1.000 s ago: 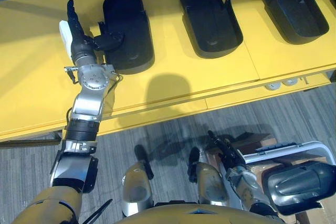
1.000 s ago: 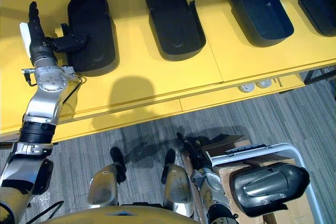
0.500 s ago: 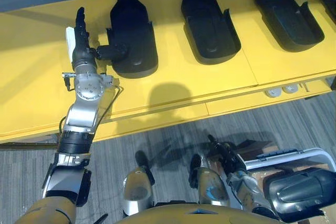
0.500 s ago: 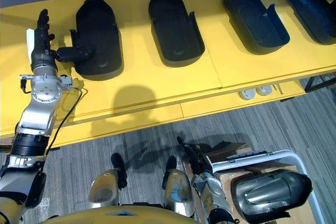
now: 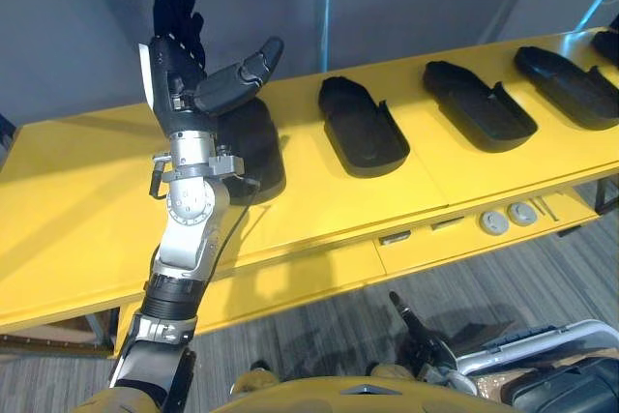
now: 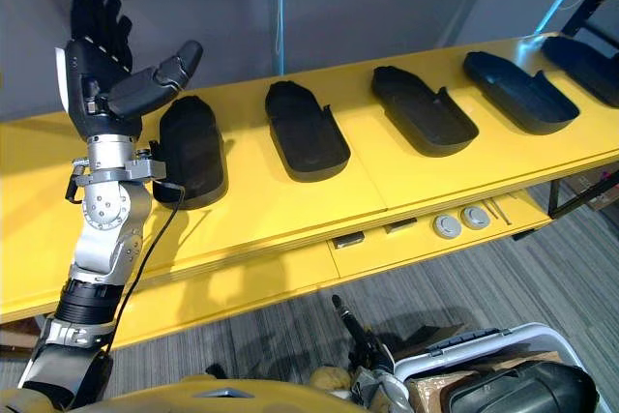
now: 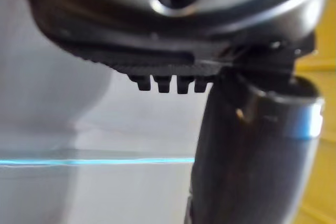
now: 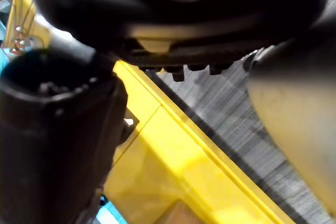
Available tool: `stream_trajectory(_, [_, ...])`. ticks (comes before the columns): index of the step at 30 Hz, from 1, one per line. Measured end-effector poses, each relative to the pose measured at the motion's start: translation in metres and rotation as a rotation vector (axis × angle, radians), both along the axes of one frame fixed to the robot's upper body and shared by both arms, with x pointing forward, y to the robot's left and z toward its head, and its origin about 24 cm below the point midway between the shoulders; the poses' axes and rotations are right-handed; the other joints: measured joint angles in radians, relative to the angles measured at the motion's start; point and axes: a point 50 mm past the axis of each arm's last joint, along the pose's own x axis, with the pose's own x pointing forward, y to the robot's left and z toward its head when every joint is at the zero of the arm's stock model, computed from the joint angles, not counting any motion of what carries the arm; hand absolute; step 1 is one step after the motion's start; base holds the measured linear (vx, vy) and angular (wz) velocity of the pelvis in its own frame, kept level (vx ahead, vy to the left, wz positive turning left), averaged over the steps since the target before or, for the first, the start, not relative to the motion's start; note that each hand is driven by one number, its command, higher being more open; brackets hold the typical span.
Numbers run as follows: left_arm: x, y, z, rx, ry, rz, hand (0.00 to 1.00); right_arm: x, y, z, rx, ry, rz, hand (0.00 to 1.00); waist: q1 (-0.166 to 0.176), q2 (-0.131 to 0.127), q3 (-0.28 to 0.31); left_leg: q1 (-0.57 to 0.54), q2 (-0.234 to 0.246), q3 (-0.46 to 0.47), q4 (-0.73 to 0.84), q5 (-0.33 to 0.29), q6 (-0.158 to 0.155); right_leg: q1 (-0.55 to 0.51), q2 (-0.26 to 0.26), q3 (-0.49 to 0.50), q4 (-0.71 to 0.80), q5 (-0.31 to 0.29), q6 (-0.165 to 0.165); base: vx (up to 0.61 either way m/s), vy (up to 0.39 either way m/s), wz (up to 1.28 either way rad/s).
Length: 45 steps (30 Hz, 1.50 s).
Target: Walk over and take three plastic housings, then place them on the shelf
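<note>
The leftmost housing point(image 6: 193, 152) lay flat on the yellow shelf point(image 6: 280, 208). It was the first in a row with four other housings point(image 6: 305, 131), which were spaced apart along the same surface toward the right. One more housing point(image 6: 522, 394) lay in a white-rimmed crate point(image 6: 464, 340) on the floor, at the robot's lower right.

The left hand point(image 6: 97, 74) was held high above the leftmost housing and did not touch it. Its fingers were straight and spread, the thumb pointed out to the side, and it carried nothing. The right hand point(image 6: 353, 328) hung low near the crate, and I could not tell if it was spread or curled.

In my judgement the step in hand was to leave the housing on the shelf and go for the next one. To do it well, the left arm should move up and back in a straight line, so that the thumb does not catch the edge of the housing and drag it out of the row. The hand should be spread until it is clear of the shelf edge. For the housing in the crate, the body must turn and bend low. The rounded shell looked smooth and may slip, so a grasp on an edge seems safer. There was free space on the shelf to the left of the row.
</note>
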Motion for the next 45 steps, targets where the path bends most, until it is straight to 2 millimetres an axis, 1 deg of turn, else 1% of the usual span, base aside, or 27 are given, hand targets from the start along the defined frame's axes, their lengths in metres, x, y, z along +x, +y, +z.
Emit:
stream_trajectory(3, [-0.002, 0.000, 0.000, 0.006, -0.009, -0.001, 1.00, -0.006, -0.003, -0.001, -0.021, 0.020, 0.011, 1.00, 0.000, 0.004, -0.026, 0.028, -0.006, 0.004, -0.054, 0.022, 0.000, 0.015, 0.002, -0.003, -0.018, 0.008, 0.008, -0.03, 0.003, -0.01])
stream_trajectory(5, [-0.010, 0.003, -0.003, 0.024, -0.010, 0.003, 1.00, -0.010, -0.003, -0.002, -0.020, 0.033, -0.001, 1.00, 0.000, 0.001, -0.037, 0.030, -0.014, 0.000, -0.060, 0.024, 0.001, 0.026, -0.001, -0.011, -0.033, 0.015, 0.011, -0.02, 0.026, 0.09])
stream_trajectory(8, [-0.029, 0.016, -0.015, 0.056, 0.012, 0.028, 1.00, -0.015, -0.005, -0.003, -0.025, 0.047, -0.017, 1.00, 0.010, -0.003, -0.046, 0.028, -0.019, -0.011, -0.060, 0.022, 0.003, 0.039, -0.008, -0.022, -0.049, 0.023, 0.018, 0.00, 0.017, 0.13])
stream_trajectory(10, [-0.039, 0.030, -0.030, 0.090, 0.072, 0.094, 1.00, -0.022, -0.005, -0.005, -0.036, 0.072, 0.002, 1.00, 0.022, -0.011, -0.055, 0.021, -0.024, -0.033, -0.061, 0.024, 0.005, 0.053, -0.013, -0.047, -0.057, 0.023, 0.019, 0.01, 0.010, 0.29])
stream_trajectory(13, [-0.056, 0.052, -0.056, 0.076, 0.184, 0.189, 1.00, -0.027, -0.003, -0.008, -0.033, 0.105, 0.012, 1.00, 0.031, -0.023, -0.065, 0.012, -0.032, -0.060, -0.061, 0.025, 0.008, 0.067, -0.020, -0.073, -0.066, 0.025, 0.021, 0.01, 0.010, 0.28])
stream_trajectory(15, [-0.071, 0.066, -0.076, 0.037, 0.267, 0.250, 1.00, -0.032, -0.002, -0.009, -0.040, 0.132, 0.011, 1.00, 0.059, -0.036, -0.073, 0.008, -0.036, -0.071, -0.061, 0.024, 0.010, 0.071, -0.025, -0.086, -0.066, 0.026, 0.022, 0.01, 0.024, 0.19])
stream_trajectory(18, [-0.080, 0.070, -0.093, 0.003, 0.337, 0.230, 1.00, -0.035, 0.000, -0.011, -0.040, 0.149, 0.037, 1.00, 0.084, -0.045, -0.079, 0.007, -0.037, -0.085, -0.061, 0.019, 0.006, 0.080, -0.026, -0.101, -0.066, 0.028, 0.019, 0.00, 0.009, 0.17])
stream_trajectory(20, [-0.085, 0.070, -0.097, -0.007, 0.344, 0.189, 1.00, -0.030, 0.004, -0.011, -0.037, 0.142, 0.051, 1.00, 0.084, -0.051, -0.083, 0.006, -0.035, -0.088, -0.061, 0.016, 0.011, 0.081, -0.024, -0.103, -0.067, 0.034, 0.015, -0.02, 0.010, 0.06])
stream_trajectory(23, [-0.083, 0.057, -0.093, -0.010, 0.289, 0.018, 1.00, -0.027, 0.009, -0.011, -0.035, 0.132, 0.051, 1.00, 0.082, -0.048, -0.086, 0.006, -0.031, -0.082, -0.061, 0.018, 0.014, 0.078, -0.020, -0.102, -0.068, 0.054, 0.009, -0.04, 0.016, -0.05])
stream_trajectory(24, [-0.083, 0.048, -0.088, -0.007, 0.249, -0.078, 1.00, -0.027, 0.008, -0.010, -0.043, 0.123, 0.045, 1.00, 0.081, -0.040, -0.091, 0.006, -0.030, -0.072, -0.061, 0.018, 0.015, 0.072, -0.018, -0.098, -0.068, 0.064, 0.007, -0.04, 0.029, -0.22])
stream_trajectory(25, [-0.084, 0.038, -0.081, 0.003, 0.184, -0.176, 1.00, -0.025, 0.006, -0.009, -0.062, 0.112, 0.046, 1.00, 0.078, -0.032, -0.095, 0.006, -0.028, -0.058, -0.061, 0.018, 0.018, 0.062, -0.016, -0.092, -0.068, 0.075, 0.004, -0.05, 0.040, -0.28])
stream_trajectory(26, [-0.085, 0.033, -0.075, 0.005, 0.144, -0.220, 1.00, -0.024, 0.005, -0.008, -0.073, 0.102, 0.044, 1.00, 0.074, -0.030, -0.097, 0.008, -0.026, -0.050, -0.061, 0.017, 0.019, 0.058, -0.014, -0.090, -0.068, 0.082, 0.004, -0.05, 0.033, -0.41])
stream_trajectory(28, [-0.092, 0.017, -0.051, 0.036, -0.029, -0.349, 1.00, -0.022, 0.000, -0.006, -0.100, 0.067, 0.014, 1.00, 0.059, -0.010, -0.104, 0.012, -0.012, -0.004, -0.061, 0.017, 0.019, 0.030, 0.002, -0.057, -0.068, 0.112, -0.003, -0.06, 0.023, -0.54])
stream_trajectory(29, [-0.094, 0.015, -0.045, 0.043, -0.073, -0.360, 1.00, -0.021, -0.001, -0.004, -0.106, 0.055, 0.007, 1.00, 0.050, -0.006, -0.104, 0.014, -0.010, 0.007, -0.061, 0.017, 0.019, 0.025, 0.005, -0.049, -0.069, 0.116, -0.002, -0.06, 0.014, -0.57])
stream_trajectory(32, [-0.095, 0.009, -0.013, 0.058, -0.304, -0.366, 1.00, -0.023, -0.005, 0.004, -0.145, -0.015, -0.008, 1.00, 0.017, -0.003, -0.109, 0.028, 0.003, 0.086, -0.061, 0.018, 0.017, 0.008, 0.017, -0.028, -0.090, 0.116, -0.001, -0.05, -0.029, -0.54])
stream_trajectory(34, [-0.096, 0.008, -0.008, 0.056, -0.342, -0.345, 1.00, -0.025, -0.006, 0.006, -0.152, -0.040, -0.010, 1.00, 0.010, -0.005, -0.111, 0.036, 0.012, 0.115, -0.061, 0.023, 0.009, 0.005, 0.024, -0.009, -0.103, 0.115, -0.002, -0.05, -0.065, -0.54])
stream_trajectory(35, [-0.095, 0.009, -0.005, 0.025, -0.363, -0.324, 1.00, -0.023, -0.004, 0.009, -0.144, -0.080, -0.008, 1.00, -0.009, -0.002, -0.110, 0.039, 0.028, 0.135, -0.061, 0.030, -0.002, -0.009, 0.041, 0.009, -0.105, 0.111, -0.006, -0.04, -0.065, -0.50])
stream_trajectory(36, [-0.094, 0.009, -0.005, 0.013, -0.362, -0.314, 1.00, -0.022, -0.003, 0.010, -0.143, -0.095, -0.001, 1.00, -0.013, 0.001, -0.108, 0.042, 0.034, 0.141, -0.061, 0.034, -0.006, -0.013, 0.051, 0.018, -0.104, 0.109, -0.007, -0.04, -0.097, -0.58])
stream_trajectory(37, [-0.094, 0.008, -0.006, 0.012, -0.351, -0.281, 1.00, -0.020, -0.001, 0.012, -0.129, -0.121, 0.006, 1.00, -0.016, 0.000, -0.107, 0.050, 0.040, 0.141, -0.060, 0.039, -0.011, -0.032, 0.068, 0.044, -0.101, 0.098, -0.017, -0.03, -0.068, -0.56])
stream_trajectory(38, [-0.094, 0.008, -0.006, 0.009, -0.341, -0.253, 1.00, -0.018, 0.002, 0.013, -0.122, -0.136, 0.026, 1.00, -0.013, -0.002, -0.108, 0.049, 0.040, 0.102, -0.053, 0.029, -0.018, -0.045, 0.084, 0.074, -0.098, 0.096, -0.021, -0.02, -0.089, -0.78])
stream_trajectory(39, [-0.094, 0.010, -0.006, 0.007, -0.334, -0.223, 1.00, -0.014, 0.005, 0.014, -0.115, -0.157, 0.050, 1.00, -0.004, 0.000, -0.107, 0.044, 0.037, 0.036, -0.026, -0.004, -0.022, -0.050, 0.101, 0.107, -0.098, 0.096, -0.025, 0.01, -0.086, -1.12])
stream_trajectory(40, [-0.095, 0.014, -0.006, 0.011, -0.323, -0.162, 1.00, -0.009, 0.011, 0.016, -0.097, -0.184, 0.091, 1.00, 0.019, -0.007, -0.103, 0.020, 0.035, -0.063, 0.037, -0.058, -0.018, -0.059, 0.122, 0.171, -0.098, 0.089, -0.039, 0.03, -0.060, -1.26])
stream_trajectory(41, [-0.095, 0.018, -0.005, 0.019, -0.315, -0.110, 1.00, -0.006, 0.014, 0.017, -0.084, -0.207, 0.123, 1.00, 0.028, 0.002, -0.102, 0.002, 0.033, -0.134, 0.095, -0.106, -0.010, -0.060, 0.137, 0.203, -0.098, 0.084, -0.048, 0.03, -0.060, -1.25])
stream_trajectory(42, [-0.098, 0.023, -0.006, 0.024, -0.302, -0.062, 1.00, -0.002, 0.017, 0.018, -0.077, -0.229, 0.161, 1.00, 0.029, 0.001, -0.098, -0.023, 0.032, -0.198, 0.151, -0.151, -0.001, -0.061, 0.151, 0.222, -0.099, 0.084, -0.056, 0.03, -0.025, -1.03])
stream_trajectory(43, [-0.103, 0.030, -0.007, 0.024, -0.287, -0.006, 1.00, 0.001, 0.018, 0.020, -0.079, -0.253, 0.203, 1.00, 0.026, 0.011, -0.097, -0.038, 0.030, -0.248, 0.214, -0.201, 0.016, -0.061, 0.163, 0.239, -0.097, 0.096, -0.075, 0.04, -0.019, -0.81])
stream_trajectory(44, [-0.105, 0.033, -0.009, 0.022, -0.279, 0.011, 1.00, 0.001, 0.019, 0.020, -0.082, -0.258, 0.220, 1.00, 0.026, 0.016, -0.096, -0.040, 0.031, -0.264, 0.238, -0.222, 0.021, -0.061, 0.170, 0.247, -0.097, 0.099, -0.079, 0.06, 0.016, -0.78])
stream_trajectory(45, [-0.109, 0.038, -0.012, 0.025, -0.259, 0.045, 1.00, 0.002, 0.019, 0.020, -0.095, -0.255, 0.255, 1.00, 0.028, 0.022, -0.092, -0.042, 0.032, -0.274, 0.270, -0.252, 0.039, -0.061, 0.179, 0.264, -0.095, 0.102, -0.081, 0.08, 0.042, -0.55])
